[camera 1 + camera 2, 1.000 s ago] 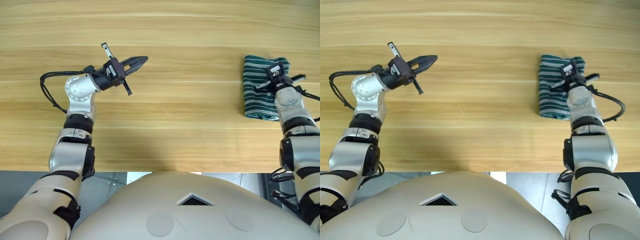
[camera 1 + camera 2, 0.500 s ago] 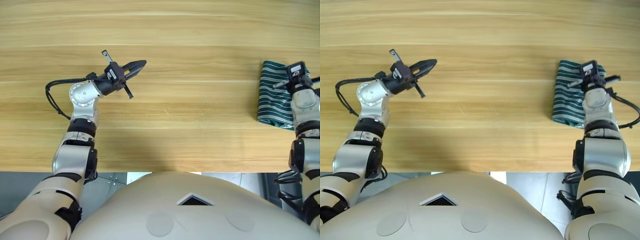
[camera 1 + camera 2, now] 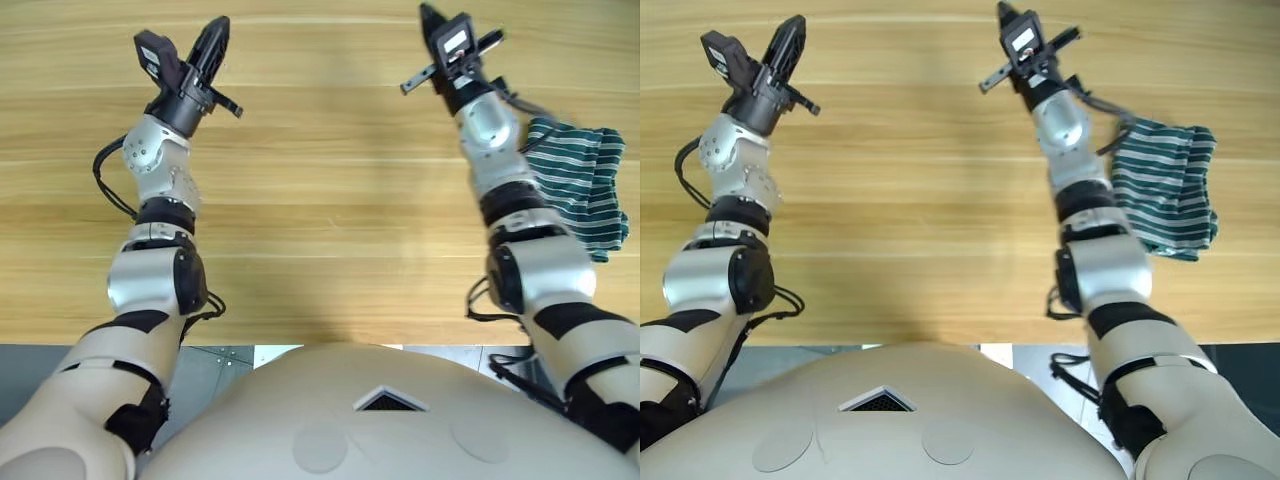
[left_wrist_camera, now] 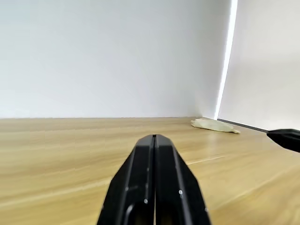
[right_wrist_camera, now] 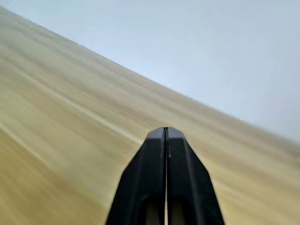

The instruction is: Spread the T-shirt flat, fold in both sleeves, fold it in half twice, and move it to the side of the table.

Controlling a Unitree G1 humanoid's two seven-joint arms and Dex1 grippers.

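Observation:
The green-and-white striped T-shirt lies folded in a somewhat rumpled bundle near the table's right side. My right gripper is raised over the far middle of the table, well away from the shirt, with its fingers shut on nothing. Over the far left of the table my left gripper points away from me, also shut and empty.
The wooden table stretches wide between the two arms. A small cream-coloured object lies far off near the table's back edge in the left wrist view. The table's front edge runs just before my body.
My right gripper has lifted off the T-shirt and swung up toward the far middle. The left gripper has risen and turned to point away from me. The shirt stays at the right.

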